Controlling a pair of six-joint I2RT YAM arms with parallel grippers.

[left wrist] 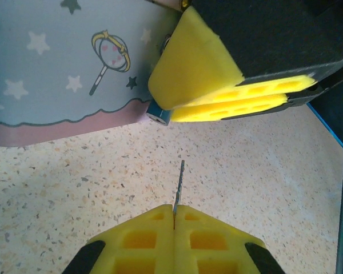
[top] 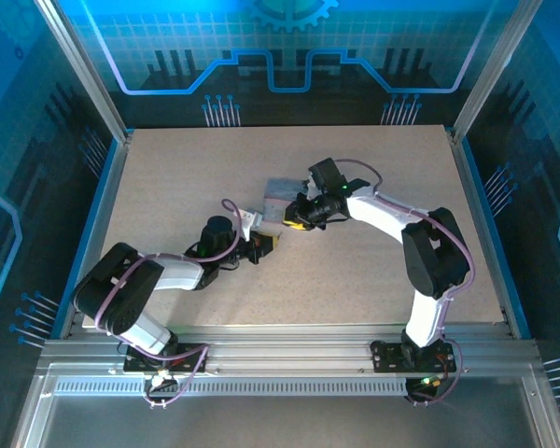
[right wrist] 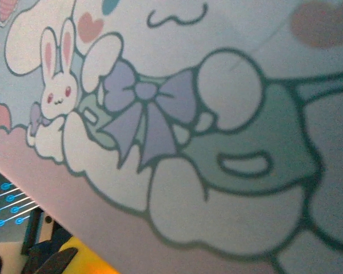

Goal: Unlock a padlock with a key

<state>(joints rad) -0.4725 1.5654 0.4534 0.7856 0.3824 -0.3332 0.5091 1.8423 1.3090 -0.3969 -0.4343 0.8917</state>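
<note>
Your left pincer [left wrist: 174,216] is clamped on the key [left wrist: 180,184], its blade poking ahead toward the padlock [left wrist: 158,115], which the narrow right pincer [left wrist: 170,105] appears to pinch just beyond. The key looks thin, light and slippery, so grip its head flat or it will likely twist.

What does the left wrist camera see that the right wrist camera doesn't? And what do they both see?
Left wrist camera: the left fingers are pinched shut on the thin key, which points up toward the right fingers. A blue corner of the padlock peeks out at their tip. There is speckled table too.
Right wrist camera: a close-up cartoon bunny and a big purple bow.
Both: the pale tin with its pictures.
</note>
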